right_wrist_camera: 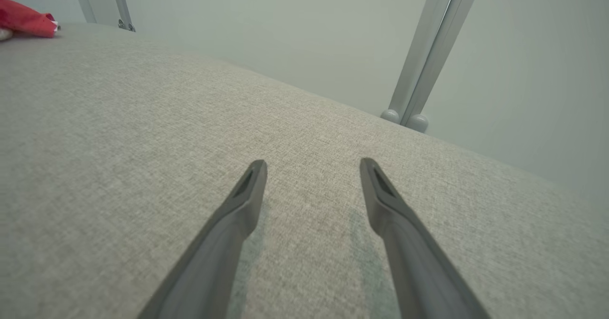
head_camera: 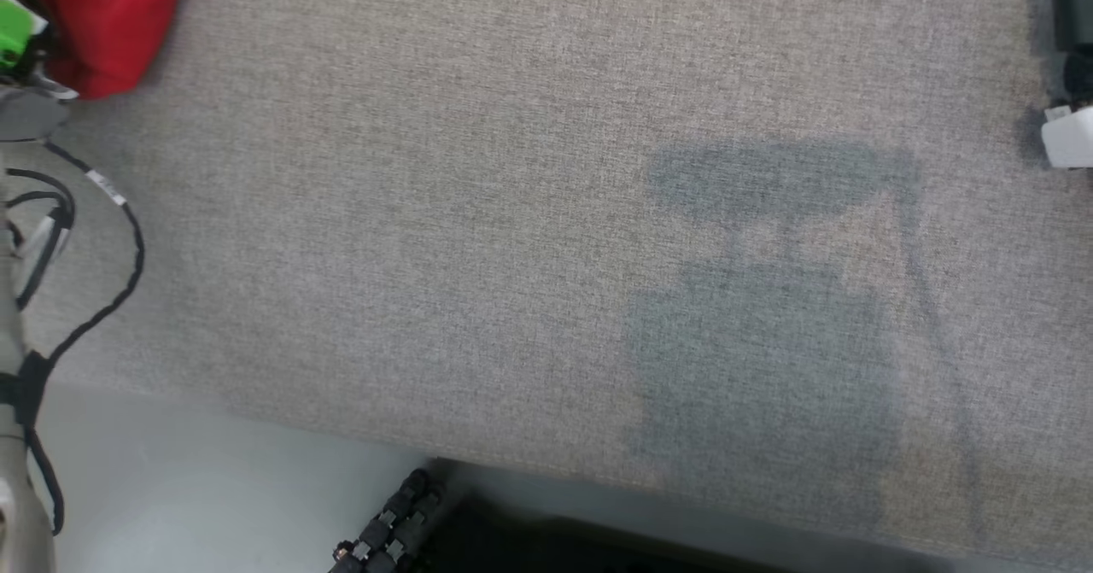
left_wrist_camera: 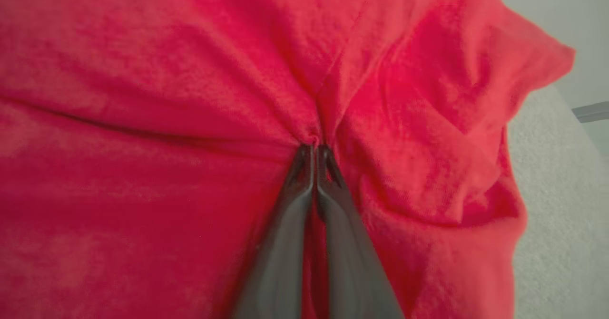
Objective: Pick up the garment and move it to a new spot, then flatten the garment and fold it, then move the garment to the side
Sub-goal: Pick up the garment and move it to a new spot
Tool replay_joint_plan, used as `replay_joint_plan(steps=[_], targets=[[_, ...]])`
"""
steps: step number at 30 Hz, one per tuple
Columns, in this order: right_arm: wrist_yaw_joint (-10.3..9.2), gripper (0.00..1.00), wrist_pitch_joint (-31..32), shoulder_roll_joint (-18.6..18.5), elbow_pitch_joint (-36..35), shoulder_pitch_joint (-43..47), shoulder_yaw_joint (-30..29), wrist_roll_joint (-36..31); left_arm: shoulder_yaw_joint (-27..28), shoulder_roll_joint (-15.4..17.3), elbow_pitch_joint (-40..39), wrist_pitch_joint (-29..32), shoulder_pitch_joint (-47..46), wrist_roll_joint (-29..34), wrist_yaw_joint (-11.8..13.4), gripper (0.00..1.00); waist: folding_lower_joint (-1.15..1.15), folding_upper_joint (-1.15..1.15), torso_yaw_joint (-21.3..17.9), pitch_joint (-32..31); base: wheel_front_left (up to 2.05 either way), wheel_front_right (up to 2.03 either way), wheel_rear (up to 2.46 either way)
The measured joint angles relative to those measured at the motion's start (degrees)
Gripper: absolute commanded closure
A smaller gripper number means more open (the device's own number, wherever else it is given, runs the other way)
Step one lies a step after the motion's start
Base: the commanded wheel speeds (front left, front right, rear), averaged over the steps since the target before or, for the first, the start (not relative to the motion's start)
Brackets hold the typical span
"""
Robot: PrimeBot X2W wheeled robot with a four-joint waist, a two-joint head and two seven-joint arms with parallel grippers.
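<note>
The garment (head_camera: 111, 22) is a red bunched cloth at the far left corner of the grey fabric surface (head_camera: 546, 214) in the head view. In the left wrist view my left gripper (left_wrist_camera: 315, 149) is shut on a pinched fold of the red garment (left_wrist_camera: 166, 95), with creases running out from the fingertips. The right wrist view has my right gripper (right_wrist_camera: 313, 167) open just above the bare grey fabric (right_wrist_camera: 142, 143), nothing between its fingers. A small piece of the garment (right_wrist_camera: 26, 19) lies far off at that view's upper left.
Black cables (head_camera: 94, 240) and my left arm's pale parts run down the head view's left edge. A white part (head_camera: 1067, 133) sits at the right edge. The surface's near edge (head_camera: 341, 436) drops to a pale floor. Grey metal legs (right_wrist_camera: 428, 62) stand beyond the far edge.
</note>
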Motion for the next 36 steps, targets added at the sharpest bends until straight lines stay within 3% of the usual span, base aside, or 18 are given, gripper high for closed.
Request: replay_joint_plan(steps=[8,12,20,24,36], targets=[[0.00,0.00,-2.93,4.00,4.19,3.16,1.69,0.55,-5.06,-2.54,0.37,0.10,0.07,1.86,-5.77,1.00,0.00,0.00,0.45,-4.47,0.00,0.00,0.00],[0.00,0.00,-4.90,6.46,6.08,4.55,2.32,1.10,-7.31,-3.64,-1.86,0.37,0.16,1.98,-6.92,1.00,0.00,0.00,0.29,-7.29,0.00,0.00,0.00],[0.00,0.00,-8.53,11.05,9.80,6.67,3.49,3.09,-13.52,-5.78,-6.45,1.70,2.57,3.71,-7.43,1.00,0.00,0.00,-0.90,-12.55,0.00,0.00,0.00],[0.00,0.00,-10.45,13.71,12.37,8.32,4.11,4.09,-17.57,-8.53,-8.26,2.11,5.42,5.22,-7.43,1.00,0.00,0.00,-2.25,-15.57,0.00,0.00,0.00],[0.00,0.00,-12.69,18.28,19.89,13.21,7.54,5.88,-30.62,-15.36,-10.12,2.41,12.57,8.04,-7.43,1.00,0.00,0.00,-9.41,-23.94,0.00,0.00,0.00]])
